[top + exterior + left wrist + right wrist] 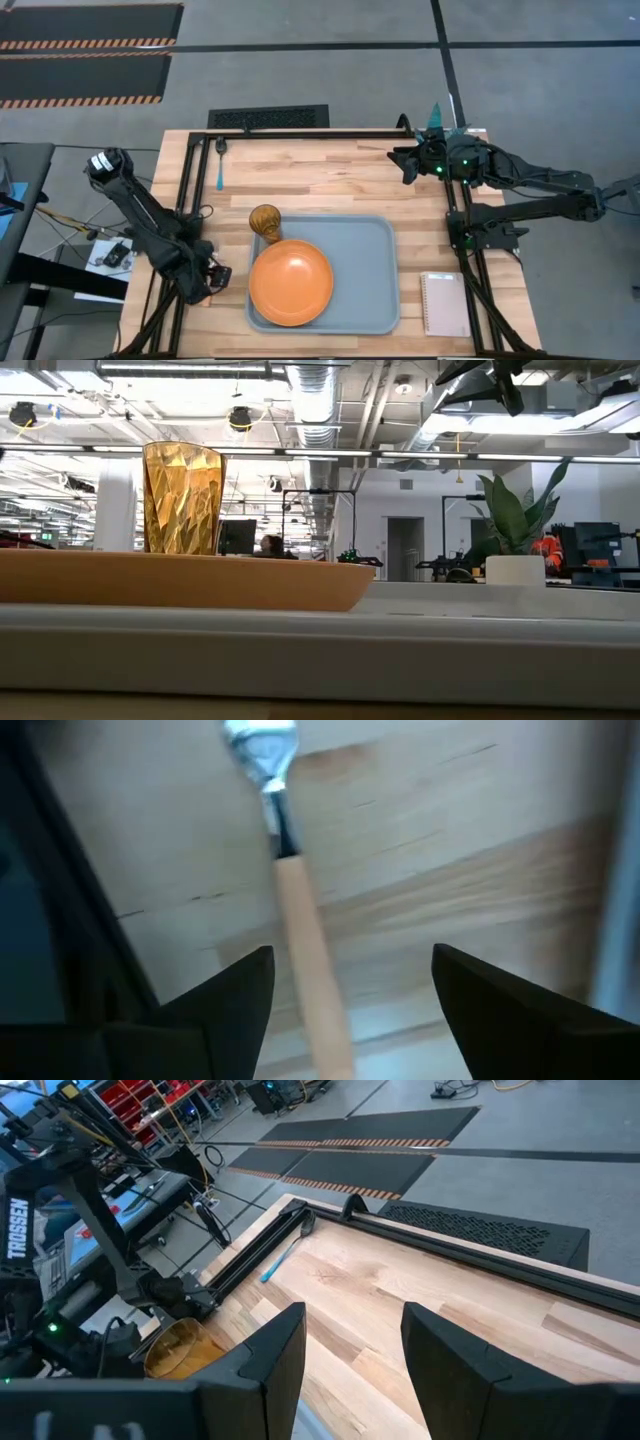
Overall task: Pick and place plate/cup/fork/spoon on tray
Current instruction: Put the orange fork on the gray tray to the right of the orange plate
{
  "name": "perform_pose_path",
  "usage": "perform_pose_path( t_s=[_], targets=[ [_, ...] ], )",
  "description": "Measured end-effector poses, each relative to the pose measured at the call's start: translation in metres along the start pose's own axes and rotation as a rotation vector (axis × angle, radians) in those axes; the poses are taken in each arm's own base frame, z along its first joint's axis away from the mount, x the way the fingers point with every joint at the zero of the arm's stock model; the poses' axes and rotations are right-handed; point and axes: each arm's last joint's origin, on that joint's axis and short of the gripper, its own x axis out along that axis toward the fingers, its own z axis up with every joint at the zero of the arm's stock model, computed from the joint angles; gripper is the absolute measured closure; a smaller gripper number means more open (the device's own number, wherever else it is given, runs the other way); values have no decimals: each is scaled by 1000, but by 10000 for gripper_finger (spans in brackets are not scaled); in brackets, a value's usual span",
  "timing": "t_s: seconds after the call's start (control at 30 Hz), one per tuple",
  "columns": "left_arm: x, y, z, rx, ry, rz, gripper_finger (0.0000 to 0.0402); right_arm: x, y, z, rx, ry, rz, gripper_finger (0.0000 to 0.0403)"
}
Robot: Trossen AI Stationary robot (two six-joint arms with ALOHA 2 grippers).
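Note:
The orange plate (291, 282) lies flat on the grey-blue tray (375, 260), in its near left part. The amber cup (265, 220) stands upright at the tray's far left corner and also shows in the low view (182, 498). The blue-handled spoon (220, 165) lies on the table at the far left. The fork (298, 925) lies on the wood, and its tan handle runs between the open fingers of my left gripper (350, 970). Those fingers stand on either side of the handle without touching it. In the high view my left gripper (215, 278) hides part of the fork. My right gripper (408, 165) is open and empty above the far right.
A pink notebook (445, 303) lies at the table's near right. A white pot with a green plant (515, 565) stands at the far right. A black frame rail (300, 133) runs along the table's far edge and down both sides. Bare wood (330, 175) lies between the spoon and my right gripper.

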Motion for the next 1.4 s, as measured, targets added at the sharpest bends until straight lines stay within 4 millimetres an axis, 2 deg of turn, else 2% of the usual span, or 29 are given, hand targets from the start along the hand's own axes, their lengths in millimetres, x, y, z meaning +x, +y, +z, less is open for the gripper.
perform_pose_path(
  t_s=[0.27, 0.37, 0.7, 0.8, 1.13, 1.27, 1.4],
  targets=[
    [19, 1, -7, 20, -49, 89, 163, 0, 0, 0, 0, 0, 0, 214],
    [25, 1, -8, 22, -60, 113, 181, 0, 0, 0, 2, 0, 0, 214],
    [38, -4, -15, 60, -65, 133, 337, 0, 0, 0, 10, -2, 1, 214],
    [33, -5, -14, 47, -62, 115, 369, 0, 0, 0, 10, -4, 2, 214],
    [12, -7, -10, 17, -37, 54, 369, 0, 0, 0, 10, -2, 1, 214],
    [-2, -16, -16, 6, -8, 4, 369, 0, 0, 0, 9, 0, 0, 214],
    [-26, -33, -29, 9, 57, -95, 369, 0, 0, 0, 9, 0, 0, 214]
  ],
)
